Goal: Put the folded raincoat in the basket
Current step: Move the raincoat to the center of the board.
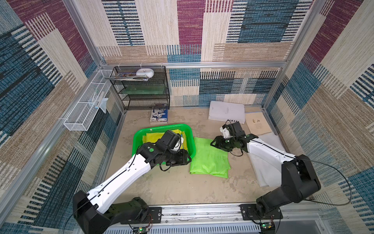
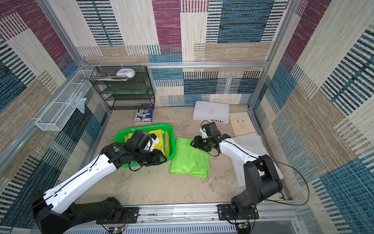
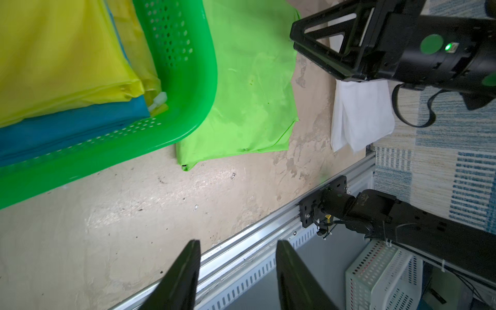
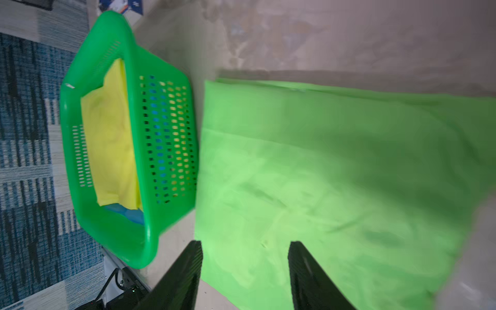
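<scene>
Pickup stage: raincoat (image 1: 209, 157) flat on table (image 1: 172, 186), seemingly touching basket (image 1: 162, 126) side, not yet gripped; right gripper (image 4: 244, 243) over its edge, jaws apart, empty; left gripper (image 3: 239, 241) near basket corner, also apart, empty; next: pinch all layers, lift over rim, drop onto yellow stack (image 1: 153, 137).

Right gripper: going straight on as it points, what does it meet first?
Probably the folded lime-green raincoat, lying just ahead of the right gripper and its open jaws, though depth is unclear.
</scene>
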